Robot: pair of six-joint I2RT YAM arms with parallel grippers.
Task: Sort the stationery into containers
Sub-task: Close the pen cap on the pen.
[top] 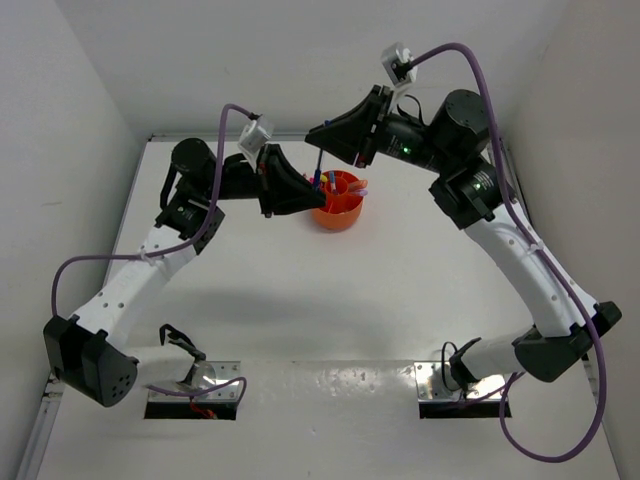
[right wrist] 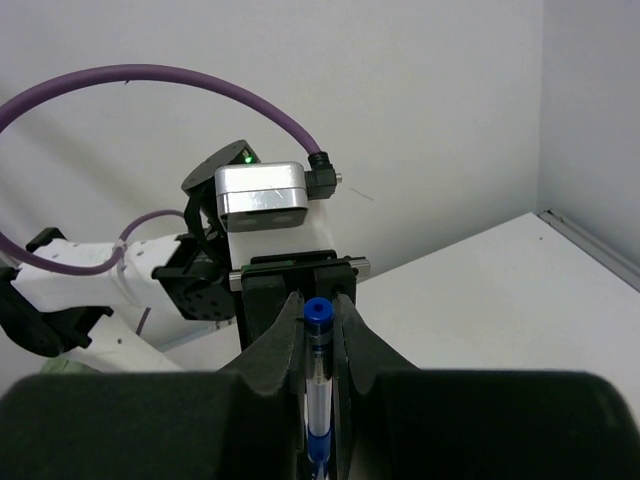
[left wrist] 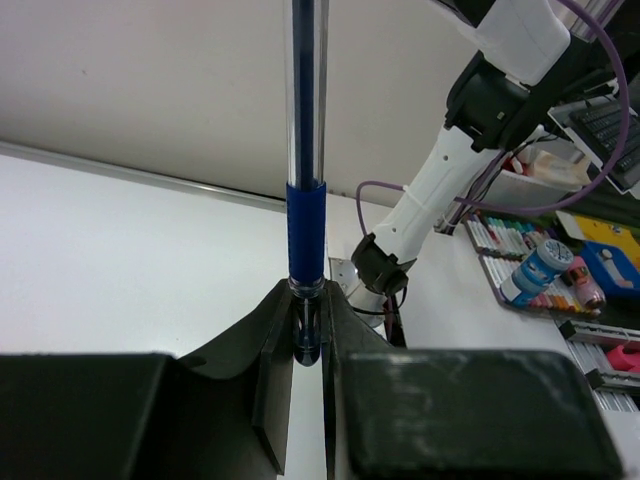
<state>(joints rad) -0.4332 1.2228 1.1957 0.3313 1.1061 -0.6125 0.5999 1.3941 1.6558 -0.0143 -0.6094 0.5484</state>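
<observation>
The pen (left wrist: 305, 150) has a clear glossy plastic barrel and a blue matt grip, held between the left gripper (left wrist: 307, 325) and its matt black plastic fingers (left wrist: 270, 380). The tub (top: 338, 218) is glossy orange plastic.

The round orange tub (top: 340, 212) stands upright, with several coloured pens and markers (top: 325, 182) poking up out of it. High above the table a blue pen (left wrist: 305, 215), clear-barrelled with a blue grip and blue end cap, is pinched at its tip by the left gripper (left wrist: 308, 345) and at the other end by the right gripper (right wrist: 318, 325)
</observation>
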